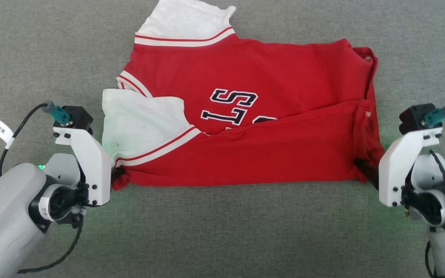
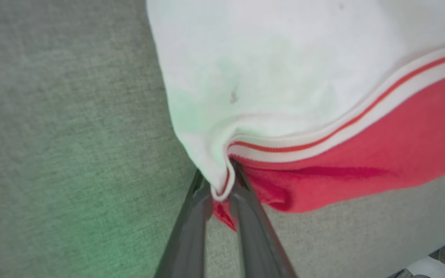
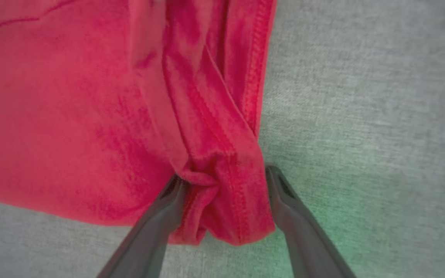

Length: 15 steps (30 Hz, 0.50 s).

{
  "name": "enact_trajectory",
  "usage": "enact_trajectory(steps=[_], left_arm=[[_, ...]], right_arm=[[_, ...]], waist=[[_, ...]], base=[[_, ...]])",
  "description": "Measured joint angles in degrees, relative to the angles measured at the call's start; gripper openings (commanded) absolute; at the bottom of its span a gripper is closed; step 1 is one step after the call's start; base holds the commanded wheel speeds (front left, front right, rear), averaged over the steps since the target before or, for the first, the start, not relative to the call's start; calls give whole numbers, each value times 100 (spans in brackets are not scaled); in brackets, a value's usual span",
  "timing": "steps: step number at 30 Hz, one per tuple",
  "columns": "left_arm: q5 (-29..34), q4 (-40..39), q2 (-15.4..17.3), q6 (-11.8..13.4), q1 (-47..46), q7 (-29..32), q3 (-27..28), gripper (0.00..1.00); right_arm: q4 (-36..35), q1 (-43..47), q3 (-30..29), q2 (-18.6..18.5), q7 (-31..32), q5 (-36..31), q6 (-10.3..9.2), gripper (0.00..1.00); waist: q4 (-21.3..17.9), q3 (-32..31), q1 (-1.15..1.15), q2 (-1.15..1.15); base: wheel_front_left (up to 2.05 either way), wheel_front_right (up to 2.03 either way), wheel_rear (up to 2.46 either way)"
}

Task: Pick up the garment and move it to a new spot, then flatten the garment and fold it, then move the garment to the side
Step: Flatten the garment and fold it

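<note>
Fingers [image 2: 189, 231] of my left gripper [image 2: 218, 181] clamp a corner of the garment [image 1: 284, 69]; right gripper [image 3: 223, 175] fingers stand apart astride another bunched corner, about to close, I judge, for a two-handed fold.

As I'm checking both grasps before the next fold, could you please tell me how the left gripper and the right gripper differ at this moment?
The left gripper is shut, pinching the garment where the white sleeve meets red; the right gripper is open, straddling a bunched red corner. The left gripper's fingers nearly touch; the right gripper's stand wide apart. Both are at the garment's near edge.
</note>
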Motion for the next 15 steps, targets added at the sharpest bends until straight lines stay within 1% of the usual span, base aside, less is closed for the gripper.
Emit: enact_trajectory(steps=[1,2,3,7,10,12,15], left_arm=[[0,24,-13,-8,-7,-4,-4,0],[0,49,-35,-22,-11,-19,-2,0],[0,81,-51,-27,-13,-26,0,0],[-5,129,-98,-82,-23,-70,13,0],[-26,75,-55,-93,-21,-54,19,0],[-63,-47,9,7,-9,25,32,0],[-99,-383,202,177,64,154,48,0]], right_arm=[[105,-69,32,-14,60,83,-7,84],[204,-129,42,-32,141,167,-7,25],[283,-196,94,-69,225,245,-16,0],[428,-287,129,-129,249,528,-7,0],[417,-290,91,-170,321,711,3,0],[281,-233,54,-213,420,820,3,0],[-21,-49,-45,-260,639,936,3,0]], waist=[[10,0,0,0],[22,-2,0,0],[31,-6,0,0],[61,-45,0,0],[69,-107,-1,-1],[74,-160,0,-1],[80,-237,0,-1]], base=[[0,0,0],[0,0,0],[0,0,0],[0,0,0],[0,0,0],[0,0,0],[0,0,0]])
